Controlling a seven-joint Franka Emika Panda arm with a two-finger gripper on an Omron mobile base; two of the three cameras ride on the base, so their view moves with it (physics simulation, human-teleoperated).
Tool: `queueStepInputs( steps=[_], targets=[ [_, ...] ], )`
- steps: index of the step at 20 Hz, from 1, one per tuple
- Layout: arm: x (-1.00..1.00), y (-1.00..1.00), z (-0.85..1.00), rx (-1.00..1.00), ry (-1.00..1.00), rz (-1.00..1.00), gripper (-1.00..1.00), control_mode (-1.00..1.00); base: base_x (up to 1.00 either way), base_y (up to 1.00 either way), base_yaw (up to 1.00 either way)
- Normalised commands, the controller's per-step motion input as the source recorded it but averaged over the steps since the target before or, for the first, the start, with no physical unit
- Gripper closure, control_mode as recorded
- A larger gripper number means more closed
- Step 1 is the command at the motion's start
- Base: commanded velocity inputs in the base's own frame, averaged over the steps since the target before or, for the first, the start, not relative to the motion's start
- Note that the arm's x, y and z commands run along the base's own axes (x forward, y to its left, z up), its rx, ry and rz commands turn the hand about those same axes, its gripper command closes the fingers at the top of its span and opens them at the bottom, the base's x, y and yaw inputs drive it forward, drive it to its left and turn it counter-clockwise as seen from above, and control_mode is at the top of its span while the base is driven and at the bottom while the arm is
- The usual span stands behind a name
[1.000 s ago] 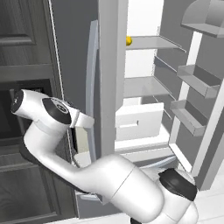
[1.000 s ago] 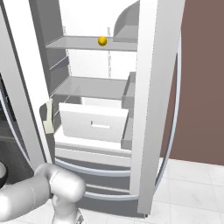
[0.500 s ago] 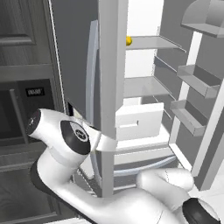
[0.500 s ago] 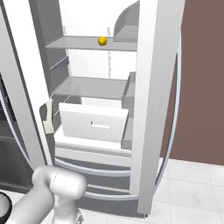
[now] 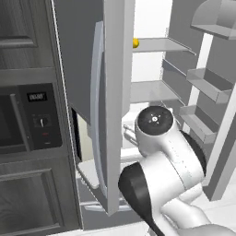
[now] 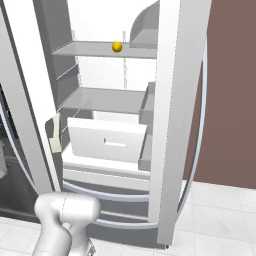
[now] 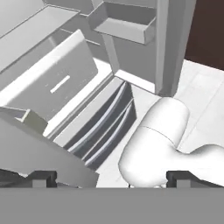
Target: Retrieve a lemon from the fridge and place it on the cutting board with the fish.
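Since the earlier picture the arm has swung right across the left base view, from in front of the microwave (image 5: 27, 120) to before the open fridge (image 6: 170, 125). The tool (image 7: 111, 177) shows two dark tips well apart with nothing between them, pointing down at the lower drawers (image 7: 103, 127) and the pale tiled floor (image 7: 205, 100). The lemon (image 6: 117, 47) sits on the top shelf (image 6: 95, 50), high above the arm. The white drawer (image 6: 107, 142) lies below, door bins (image 5: 205, 85) to the right.
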Motion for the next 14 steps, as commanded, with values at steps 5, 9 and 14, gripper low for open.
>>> queueStepInputs(
  steps=[5,9,14],
  targets=[
    [0.01,-0.99,0.22,0.78,-0.01,0.04,-1.0,-1.0,0.0,0.0,0.0],
    [0.16,-0.54,0.07,0.72,-0.02,0.09,-1.0,-1.0,0.0,0.0,0.0],
    [0.33,0.0,0.05,0.54,0.02,0.24,-1.0,-1.0,0.0,0.0,0.0]
  ],
)
